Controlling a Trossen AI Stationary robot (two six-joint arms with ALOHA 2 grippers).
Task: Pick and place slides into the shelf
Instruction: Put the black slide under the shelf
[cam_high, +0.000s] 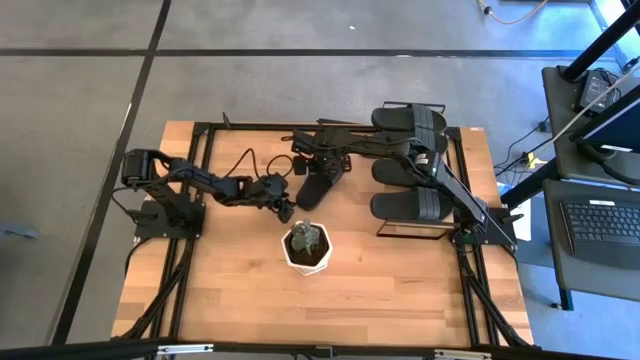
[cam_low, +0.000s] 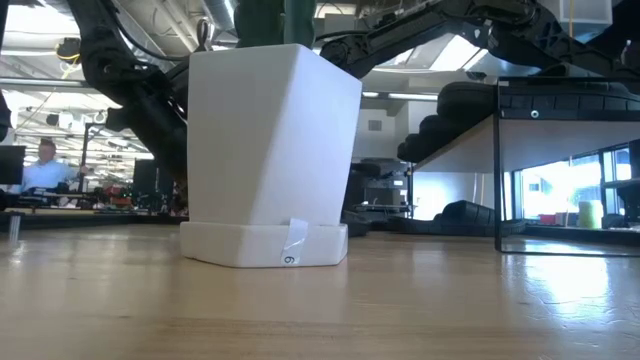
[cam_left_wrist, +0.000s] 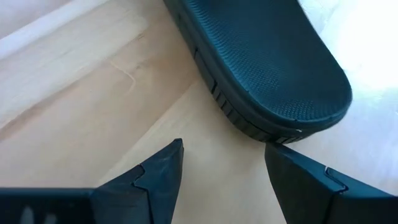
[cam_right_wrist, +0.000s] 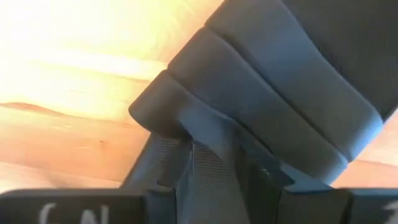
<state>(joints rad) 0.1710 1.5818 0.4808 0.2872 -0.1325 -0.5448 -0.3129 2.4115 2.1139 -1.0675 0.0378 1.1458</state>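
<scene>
My right gripper (cam_high: 310, 168) reaches across from the shelf side to the table's middle and is shut on a black slide (cam_high: 315, 188). My left gripper (cam_high: 287, 210) is open and empty just on the near-left side of that slide. In the left wrist view the slide's rounded end (cam_left_wrist: 273, 74) lies ahead of the gripper (cam_left_wrist: 224, 155) and off to the right, beyond the right one of its two fingers and apart from them. The shelf (cam_high: 455, 180) stands at the right with three black slides (cam_high: 410, 118) on it. The low view shows slides on its board (cam_low: 490, 100) and one underneath (cam_low: 470, 213). My right gripper holds the slide by its wide ribbed strap (cam_right_wrist: 205, 134), at the strap's edge near one side of the sole. The fingers (cam_right_wrist: 205, 180) close on the strap; the strap itself hides whether one finger is beneath it. Whether the sole is clear of the table, I cannot tell.
A white hexagonal pot with a small plant (cam_high: 307, 247) stands near the table's middle, just on the near side of both grippers; it fills the low view (cam_low: 270, 150). Black frame rails run along the table's edges. A person sits far off in the room (cam_low: 45, 165).
</scene>
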